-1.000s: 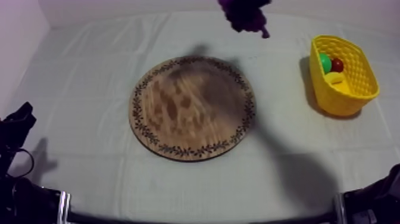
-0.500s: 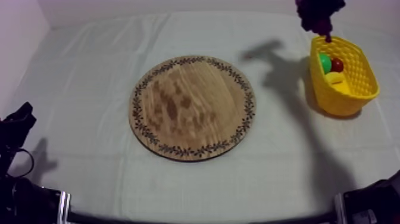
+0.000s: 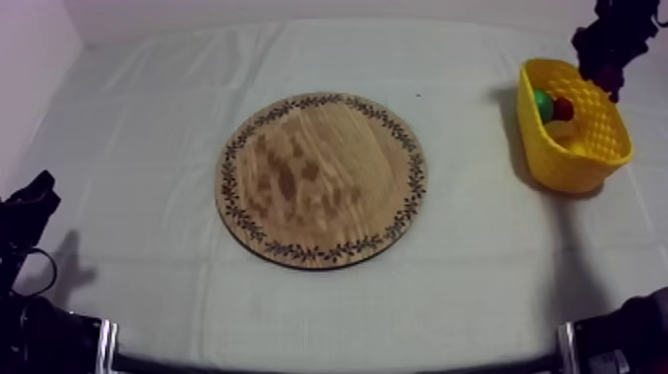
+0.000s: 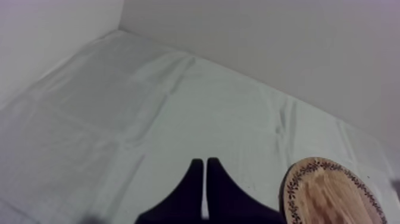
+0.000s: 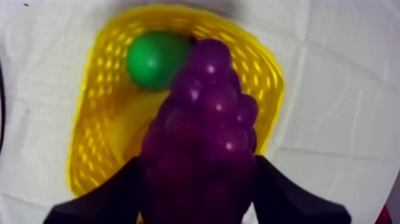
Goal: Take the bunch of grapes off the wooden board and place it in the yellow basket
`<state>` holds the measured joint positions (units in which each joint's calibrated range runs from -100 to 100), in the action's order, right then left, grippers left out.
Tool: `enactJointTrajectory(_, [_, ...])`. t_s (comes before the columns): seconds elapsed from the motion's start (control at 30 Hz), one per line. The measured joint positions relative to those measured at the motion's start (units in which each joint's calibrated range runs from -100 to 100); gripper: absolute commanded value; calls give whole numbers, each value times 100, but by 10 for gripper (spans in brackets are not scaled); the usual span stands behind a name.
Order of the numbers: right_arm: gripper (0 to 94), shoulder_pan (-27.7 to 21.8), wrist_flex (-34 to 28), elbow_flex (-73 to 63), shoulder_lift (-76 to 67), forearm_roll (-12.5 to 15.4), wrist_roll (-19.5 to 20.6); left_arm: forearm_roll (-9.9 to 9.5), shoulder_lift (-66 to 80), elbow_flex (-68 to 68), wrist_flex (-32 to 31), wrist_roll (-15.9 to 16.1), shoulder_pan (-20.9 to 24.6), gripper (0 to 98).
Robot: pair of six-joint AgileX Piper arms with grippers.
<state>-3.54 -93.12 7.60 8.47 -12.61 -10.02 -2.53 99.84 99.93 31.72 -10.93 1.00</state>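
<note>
The purple bunch of grapes (image 3: 607, 42) hangs in the air over the far end of the yellow basket (image 3: 599, 159) at the table's right. In the right wrist view my right gripper (image 5: 199, 179) is shut on the grapes (image 5: 205, 125), one black finger on each side, directly above the basket (image 5: 88, 125). The round wooden board (image 3: 320, 179) lies bare in the middle of the table. My left gripper (image 3: 30, 204) rests low at the left, its fingers (image 4: 193, 179) together as a narrow wedge over the cloth.
Inside the basket lie a green fruit (image 3: 542, 102), a small red fruit (image 3: 564, 107) and a banana (image 3: 563, 131). The green fruit (image 5: 153, 58) sits to the left of the grapes. The board's rim (image 4: 291, 184) shows beside my left gripper.
The grapes, held by my right gripper, have travelled right from above the board's far edge to over the basket. The shadow left the board. The left arm has not moved.
</note>
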Motion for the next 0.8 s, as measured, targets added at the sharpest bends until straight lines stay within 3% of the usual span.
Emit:
enactJointTrajectory(0.23, [456, -55, 328, 392, 436, 99, -14, 0, 0, 0, 0, 0, 0, 0])
enactJointTrajectory(0.6, [703, -120, 524, 135, 1367, 190, 70, 0, 0, 0, -8, 0, 0, 0])
enactJointTrajectory(0.67, [698, -119, 519, 60, 1380, 220, 70, 0, 0, 0, -8, 0, 0, 0])
enactJointTrajectory(0.8, [597, -106, 491, 80, 1171, 224, 52, 0, 0, 0, -8, 0, 0, 0])
